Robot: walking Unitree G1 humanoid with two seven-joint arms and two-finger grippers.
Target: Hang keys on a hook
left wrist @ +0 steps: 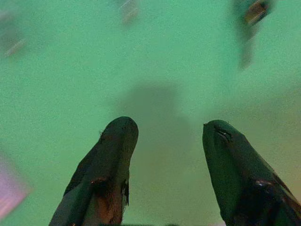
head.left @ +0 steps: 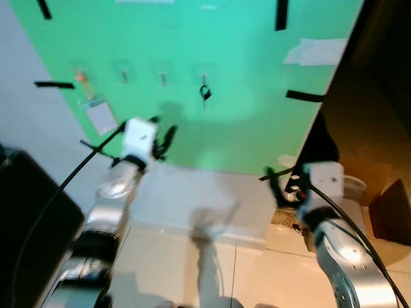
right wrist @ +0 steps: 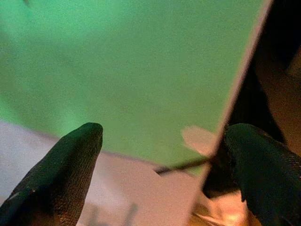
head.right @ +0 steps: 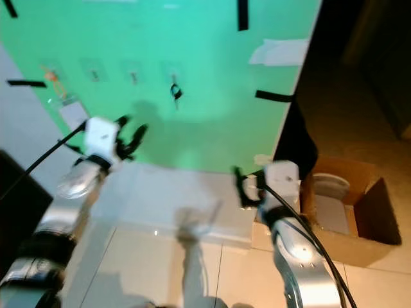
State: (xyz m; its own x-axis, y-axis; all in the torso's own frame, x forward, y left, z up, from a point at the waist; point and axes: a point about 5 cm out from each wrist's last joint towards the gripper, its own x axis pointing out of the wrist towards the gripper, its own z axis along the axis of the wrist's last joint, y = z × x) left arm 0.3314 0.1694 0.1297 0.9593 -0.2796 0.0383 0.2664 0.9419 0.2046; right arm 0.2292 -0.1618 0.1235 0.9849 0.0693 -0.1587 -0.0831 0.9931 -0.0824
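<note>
A dark bunch of keys hangs on a small hook on the green wall panel; in the left wrist view it is a blur. Two bare hooks sit in a row to its left. My left gripper is raised before the panel, below and left of the keys, open with nothing between its fingers. Lower on the right, my right gripper is held near the panel's bottom right corner, open and empty, its fingers spread wide.
A card on an orange lanyard hangs at the left end of the hook row. Black tape strips mark the panel. An open cardboard box stands on the floor at the right, and a black object at the left.
</note>
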